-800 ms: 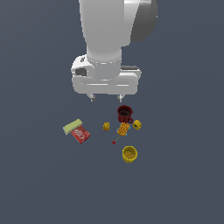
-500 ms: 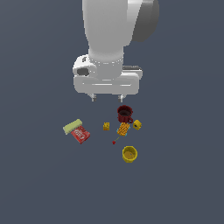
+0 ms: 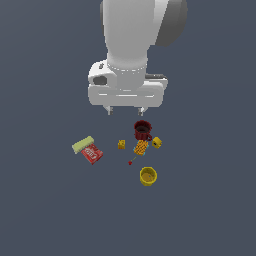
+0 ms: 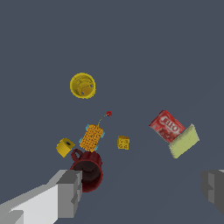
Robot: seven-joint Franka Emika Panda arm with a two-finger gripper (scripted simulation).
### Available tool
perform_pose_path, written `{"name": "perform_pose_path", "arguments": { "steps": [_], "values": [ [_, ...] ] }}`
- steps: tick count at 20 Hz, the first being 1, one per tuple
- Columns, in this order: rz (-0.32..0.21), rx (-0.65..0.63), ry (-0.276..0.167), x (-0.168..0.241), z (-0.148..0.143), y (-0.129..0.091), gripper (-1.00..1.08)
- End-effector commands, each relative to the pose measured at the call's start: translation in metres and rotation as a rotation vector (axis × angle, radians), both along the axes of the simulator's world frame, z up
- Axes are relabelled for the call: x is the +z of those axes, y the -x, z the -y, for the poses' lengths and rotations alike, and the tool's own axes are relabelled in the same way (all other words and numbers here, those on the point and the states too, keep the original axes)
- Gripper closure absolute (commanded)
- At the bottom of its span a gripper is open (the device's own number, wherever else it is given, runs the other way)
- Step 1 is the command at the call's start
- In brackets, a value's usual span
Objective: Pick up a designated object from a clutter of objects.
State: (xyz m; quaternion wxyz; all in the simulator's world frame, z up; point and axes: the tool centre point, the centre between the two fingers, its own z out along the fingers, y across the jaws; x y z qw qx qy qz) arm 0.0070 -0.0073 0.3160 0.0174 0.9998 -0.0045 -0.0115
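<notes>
Inventory, from the exterior view's left to its right, all items resting on the dark floor:

- Pale green block (image 3: 83, 144), touching the red box (image 3: 92, 154) just beside it. Well apart from the rest.
- Small yellow cube (image 3: 121, 144), standing alone.
- Tiny red marker (image 3: 130, 162), too small to identify.
- Yellow-orange patterned piece (image 3: 141, 147), just below the dark red mug (image 3: 142, 130) in this view, apparently touching it.
- Yellow cup (image 3: 148, 176): the designated object. Upright, mouth up, thick-rimmed, set apart from the cluster on its near side, with bare floor around it. The wrist view shows it (image 4: 82, 85) beyond the patterned piece.
- Second yellow cube (image 3: 157, 142), just right of the mug.

Step in hand: approach. Judgement: the arm sits above and behind the mug, not over the cup. Done well, the move carries the pincer across the cluster at height, centres it over the cup, then descends straight so one finger goes either side of the wall or rim; the patterned piece is the nearest thing to avoid.

Gripper (image 3: 125, 111): fingers spread wide, both tips (image 4: 70, 192) visible at opposite edges of the wrist view. It holds nothing and touches nothing, hanging well above the objects.
</notes>
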Motion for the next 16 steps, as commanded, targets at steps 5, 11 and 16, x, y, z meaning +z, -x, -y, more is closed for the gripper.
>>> {"name": "perform_pose_path", "arguments": {
  "steps": [5,11,16],
  "values": [
    [0.001,0.010,-0.001,-0.012,-0.005,-0.011,-0.92],
    [0.004,0.029,-0.004,-0.039,-0.017,-0.034,-0.92],
    [0.008,0.052,-0.008,-0.074,-0.032,-0.058,-0.92]
  ]
}}
